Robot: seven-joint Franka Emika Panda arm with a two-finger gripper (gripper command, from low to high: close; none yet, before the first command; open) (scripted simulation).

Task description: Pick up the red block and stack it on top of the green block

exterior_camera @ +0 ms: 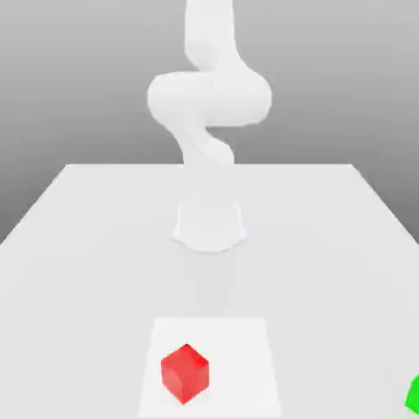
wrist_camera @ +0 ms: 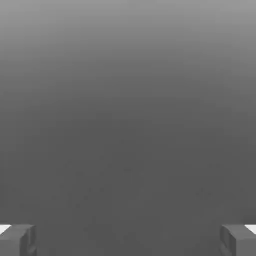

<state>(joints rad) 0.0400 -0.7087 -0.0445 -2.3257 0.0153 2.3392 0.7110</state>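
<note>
A red block (exterior_camera: 185,372) rests on a lighter square patch (exterior_camera: 245,344) of the white table, near the front edge. At the exterior view's right edge, a green block (exterior_camera: 414,394) shows partly, cut off by the frame. The white arm (exterior_camera: 209,98) rises from its base (exterior_camera: 209,225) at the table's middle and goes up out of the frame. In the hand view my gripper (wrist_camera: 128,240) is open, with two grey fingertips (wrist_camera: 20,239) far apart and nothing between them, facing plain grey background.
The white table (exterior_camera: 82,245) spreads wide around the arm's base. Its far edge runs behind the base, and its sides taper toward the back.
</note>
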